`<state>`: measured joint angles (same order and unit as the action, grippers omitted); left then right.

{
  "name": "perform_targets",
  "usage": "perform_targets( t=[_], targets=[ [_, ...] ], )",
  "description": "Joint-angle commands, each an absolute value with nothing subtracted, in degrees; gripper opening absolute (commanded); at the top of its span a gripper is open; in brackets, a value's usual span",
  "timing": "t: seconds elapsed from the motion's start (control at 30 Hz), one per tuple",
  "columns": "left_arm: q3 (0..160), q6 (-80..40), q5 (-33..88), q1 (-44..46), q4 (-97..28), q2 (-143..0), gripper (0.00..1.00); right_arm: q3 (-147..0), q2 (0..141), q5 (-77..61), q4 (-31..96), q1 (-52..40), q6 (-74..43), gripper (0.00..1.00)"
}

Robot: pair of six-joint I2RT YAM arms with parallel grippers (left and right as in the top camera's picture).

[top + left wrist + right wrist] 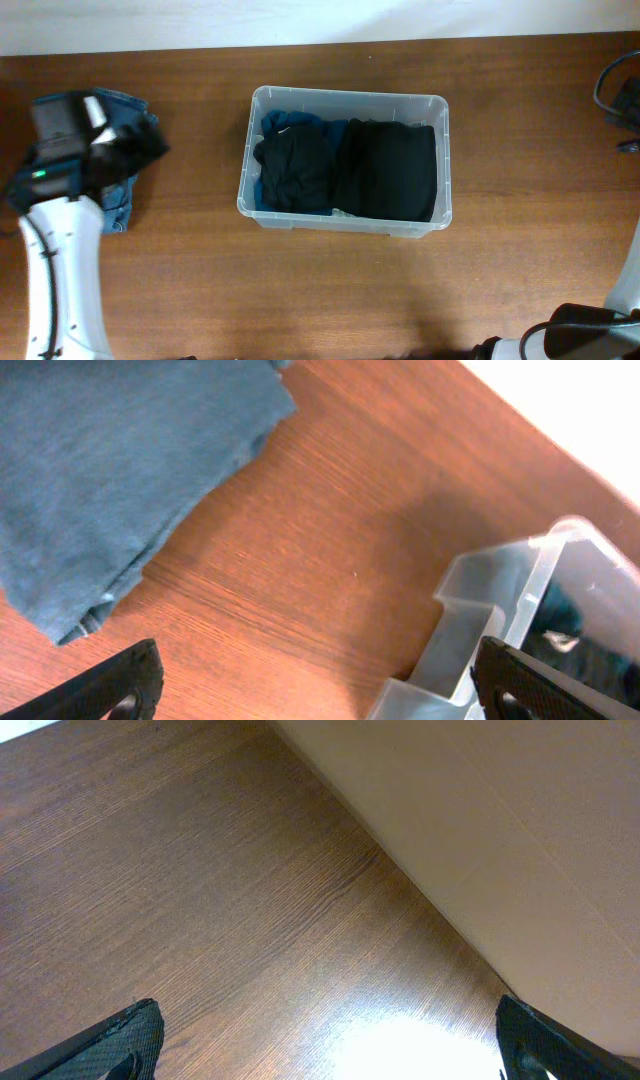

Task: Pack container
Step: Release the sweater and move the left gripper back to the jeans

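You have on your list: one brown wood-grain worktop (520, 140); one folded blue-grey cloth (100, 480) lying flat towards its left end; black cables (625, 105) at its right edge.

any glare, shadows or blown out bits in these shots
Right wrist: a bright glare patch washes out the table grain near the bottom edge. Left wrist: a soft shadow darkens the table beside the container, and the top right corner is blown out white. Overhead: the black clothes in the container show little detail.
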<state>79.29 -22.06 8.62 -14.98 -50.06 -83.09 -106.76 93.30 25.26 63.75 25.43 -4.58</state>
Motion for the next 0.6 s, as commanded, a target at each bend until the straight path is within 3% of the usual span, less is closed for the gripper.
perform_targets(
  t=[0.0,0.2,0.47,0.57],
  targets=[
    [77.32,-20.93,18.33,-21.28,-50.17,-82.32,0.99,-107.04,93.34,25.93,63.68,25.52,-5.41,0.98],
    [70.35,-20.95,19.14,-28.6,-47.11,-82.32,0.99,-107.04,93.34,25.93,63.68,25.52,-5.41,0.99],
    [56.16,-20.99,35.77,-39.62,-33.71,-82.32,0.99,-107.04,93.34,25.93,63.68,25.52,-5.41,0.98],
    [51.94,-20.97,36.42,-43.81,-30.81,-82.32,0.99,-107.04,93.34,25.93,63.68,25.52,-5.41,0.99]
  ],
)
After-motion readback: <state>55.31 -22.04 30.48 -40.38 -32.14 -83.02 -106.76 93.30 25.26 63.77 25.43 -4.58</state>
